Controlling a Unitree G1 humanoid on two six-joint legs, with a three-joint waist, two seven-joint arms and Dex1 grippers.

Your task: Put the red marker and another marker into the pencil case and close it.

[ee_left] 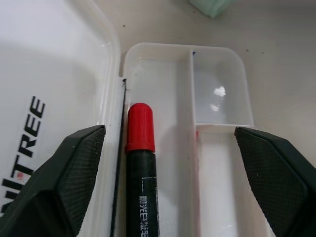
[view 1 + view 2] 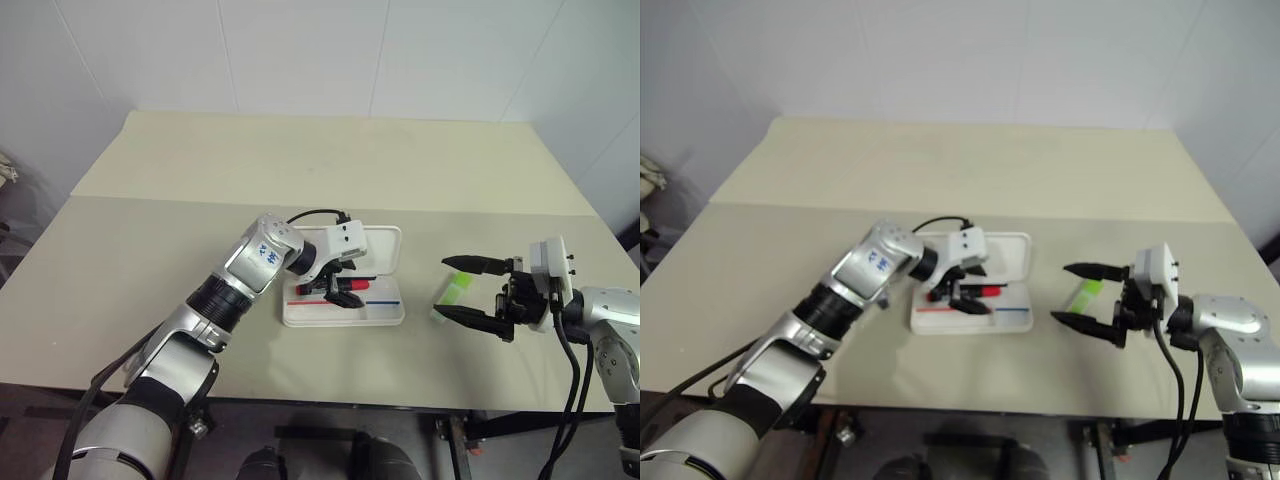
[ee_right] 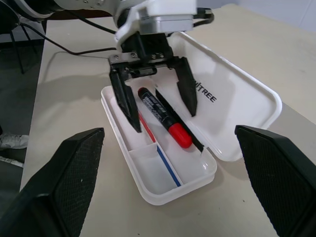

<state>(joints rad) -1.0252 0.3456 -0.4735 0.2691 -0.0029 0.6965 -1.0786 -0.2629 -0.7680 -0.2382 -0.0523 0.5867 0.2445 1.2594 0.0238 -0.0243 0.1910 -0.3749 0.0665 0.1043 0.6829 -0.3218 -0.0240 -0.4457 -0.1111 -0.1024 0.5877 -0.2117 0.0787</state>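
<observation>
Hovering over the open pencil case [image 2: 343, 312], the left gripper [image 3: 153, 106] has its two black fingers spread wide and holds nothing. The red marker [image 3: 164, 118] lies directly beneath it, inside the case's long compartment along the hinge side, its red cap pointing toward the robot's right and its black barrel running back under the gripper. In the left wrist view the marker [image 1: 141, 168] sits between the two fingers with a clear gap on either side, touching neither. The case rests flat on the cream worktop [image 2: 150, 250], with its lid [image 3: 237, 96] folded open on the far side, printed lettering showing on the inner face. A small divided compartment at the case's right end is bare, and a blue stripe and a red stripe run along the front channel.

Further right, well apart from the case, the lime-green marker [image 2: 456, 291] lies on the worktop. The right gripper [image 2: 468, 291] is held roughly level and points toward the case; its fingers are fully apart, raised above the level of the green marker, which lies on the worktop below. It grasps nothing.
</observation>
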